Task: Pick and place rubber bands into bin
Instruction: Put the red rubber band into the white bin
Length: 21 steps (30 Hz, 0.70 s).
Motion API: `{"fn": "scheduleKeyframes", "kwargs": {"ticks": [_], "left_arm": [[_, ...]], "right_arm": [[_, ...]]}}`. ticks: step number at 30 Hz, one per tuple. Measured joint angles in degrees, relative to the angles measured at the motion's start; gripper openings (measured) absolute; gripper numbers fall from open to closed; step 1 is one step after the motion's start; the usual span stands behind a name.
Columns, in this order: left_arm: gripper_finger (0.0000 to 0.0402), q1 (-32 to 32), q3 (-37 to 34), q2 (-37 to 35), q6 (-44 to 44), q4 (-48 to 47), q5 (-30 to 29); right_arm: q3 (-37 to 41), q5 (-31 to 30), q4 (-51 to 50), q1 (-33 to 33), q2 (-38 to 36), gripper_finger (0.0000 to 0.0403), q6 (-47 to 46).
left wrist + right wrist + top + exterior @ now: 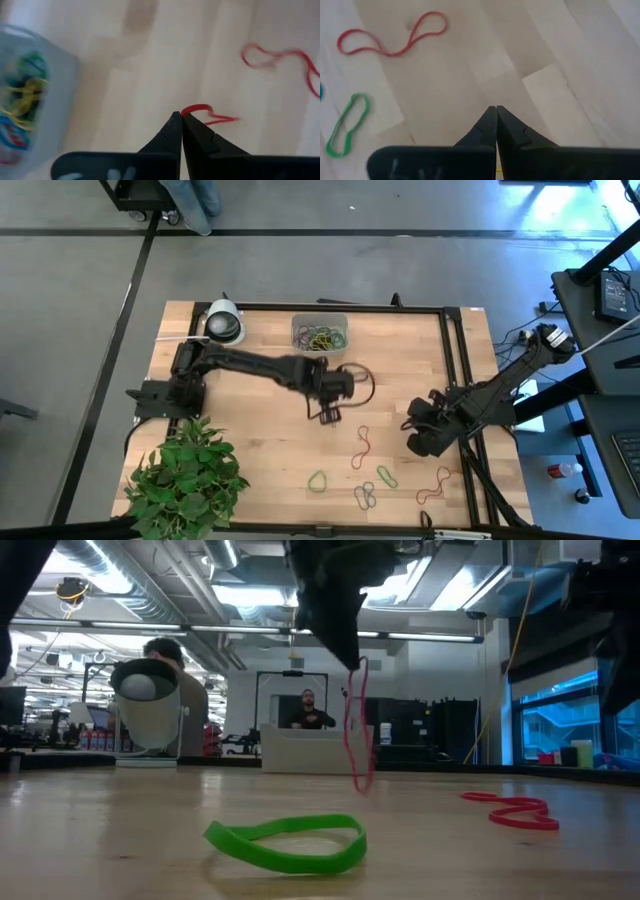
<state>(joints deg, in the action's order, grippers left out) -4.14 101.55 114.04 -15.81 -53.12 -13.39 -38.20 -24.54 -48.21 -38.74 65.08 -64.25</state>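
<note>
My left gripper [329, 413] hangs over the middle of the table, just on the near side of the bin [320, 333], and is shut on a red rubber band [357, 730]. The bin is a clear shallow box at the far edge holding several coloured rubber bands [22, 102]. More loose bands lie flat on the wood toward the near edge: red [362, 448], green [318, 480], green [387, 475], pale [365, 497] and red [433, 485]. My right gripper [418, 442] waits shut at the right, above bare wood, holding nothing. My left gripper pinches the red band's top end [192, 110] between its two fingertips [172, 122], coming from above and slanting down. The band hangs slack below the fingers as a long narrow loop [360, 775]. Whether its lower end is clear of the table, I cannot tell.
A white-and-black lamp-like device [222, 323] stands at the far left, beside the bin. A leafy green plant [190, 475] fills the near left corner. Black cables [358, 375] loop by the left gripper. A black frame [455, 380] borders the table's right side.
</note>
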Motion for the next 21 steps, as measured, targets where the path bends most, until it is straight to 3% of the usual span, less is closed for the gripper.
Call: {"fn": "scheduleKeyframes", "kwargs": {"ticks": [10, 21], "left_arm": [[0.0001, 11.79, 10.15, 0.00, 16.06, -5.76, 1.26], [0.0001, 29.14, 11.13, 0.00, 24.95, -4.19, 4.56]], "right_arm": [[0.00, -0.02, 0.02, 9.53, 0.00, 0.0001, 0.02], [0.00, 0.00, 2.41, 19.84, 0.02, 0.0001, 0.02]]}}
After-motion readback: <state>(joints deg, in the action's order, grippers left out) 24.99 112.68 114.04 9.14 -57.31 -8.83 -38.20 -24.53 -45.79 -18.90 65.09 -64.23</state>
